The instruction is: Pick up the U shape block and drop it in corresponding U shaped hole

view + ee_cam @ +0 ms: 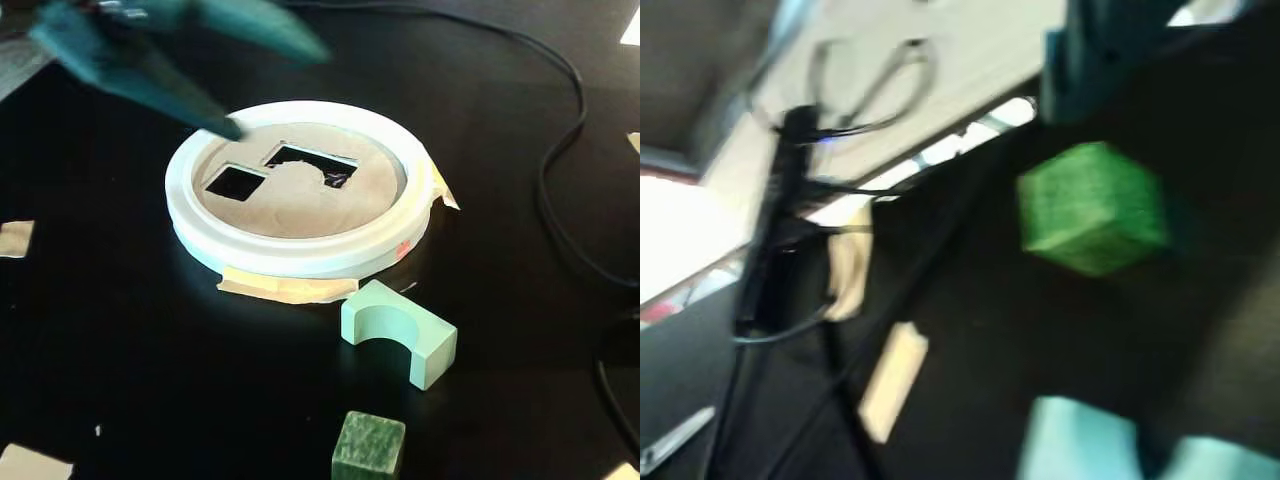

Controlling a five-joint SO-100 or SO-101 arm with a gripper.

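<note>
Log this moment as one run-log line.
gripper: open, empty, blurred, above ring's far-left | U shape block: on table, front of ring | U shaped hole: empty | green cube: nearest camera

In the fixed view you see the U shape block (400, 336), pale mint green, lying on the black table with its half-round notch facing down-left, just beside the white ring. The U shaped hole (308, 163), dark, sits in the tan panel.
</note>
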